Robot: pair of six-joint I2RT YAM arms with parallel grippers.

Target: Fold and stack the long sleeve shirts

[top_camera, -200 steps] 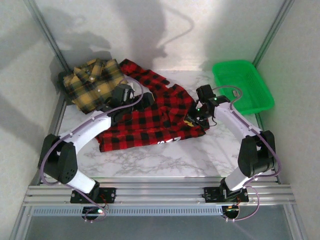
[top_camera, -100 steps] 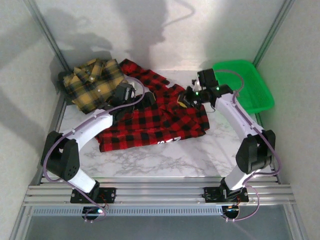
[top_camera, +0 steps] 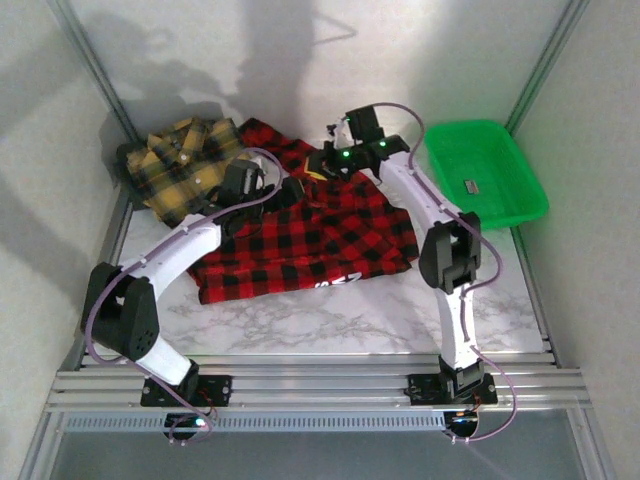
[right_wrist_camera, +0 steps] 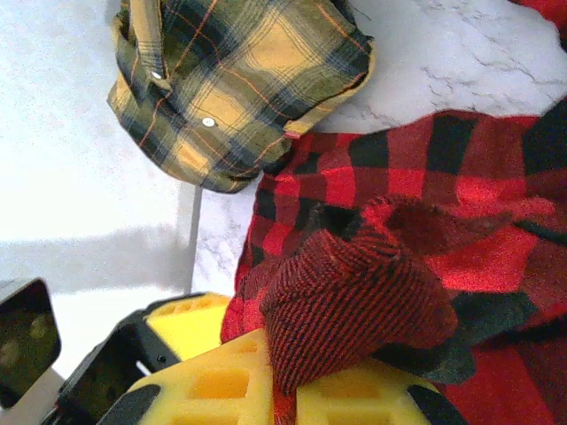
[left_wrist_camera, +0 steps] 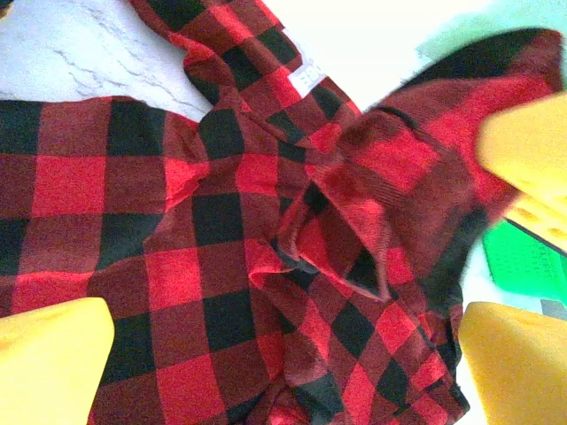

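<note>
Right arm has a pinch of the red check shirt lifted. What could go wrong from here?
1. The right gripper is shut on a bunched wad of the red-and-black plaid flannel shirt, perhaps several layers, so the fold may land crooked.
2. The open left gripper sits close by that raised fold; cloth could snag on it.
3. The yellow-and-black plaid shirt lies right beside and might get dragged.

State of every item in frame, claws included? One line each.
red-and-black shirt: unfolded, rumpled, one bunch pinched in the right claw.
yellow-and-black shirt: folded, at the far left corner, not held.
green tray: upright, small item inside.
left claw: open, over the red-and-black shirt.
right claw: shut on the red-and-black shirt.
</note>
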